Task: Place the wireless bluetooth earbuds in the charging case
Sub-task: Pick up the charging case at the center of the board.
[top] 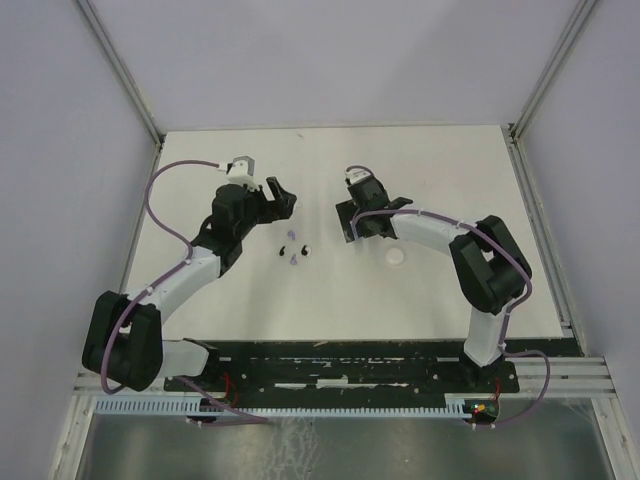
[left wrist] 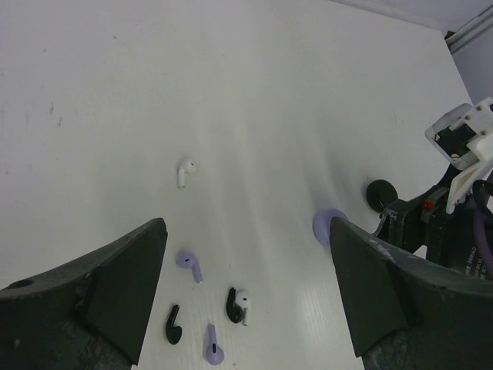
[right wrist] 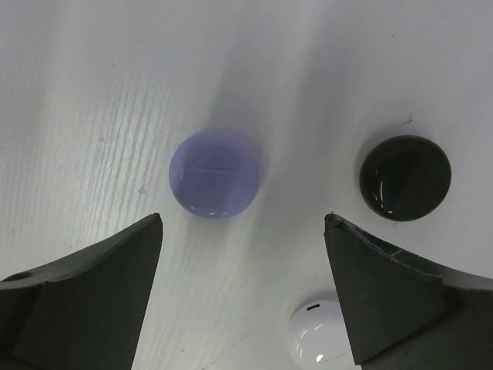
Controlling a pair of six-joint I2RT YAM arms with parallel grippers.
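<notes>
- Both wide open, nothing held: left claw hovers over the earbuds, right claw over the lilac charging case.
- Buds lie flat on the desk between the arms, one white earbud apart.
- Stems point all ways; the white one's runs roughly toward the left wrist camera.
- Pick-up looks not yet begun. Next: lower the right claw and close it on the lilac case.
</notes>
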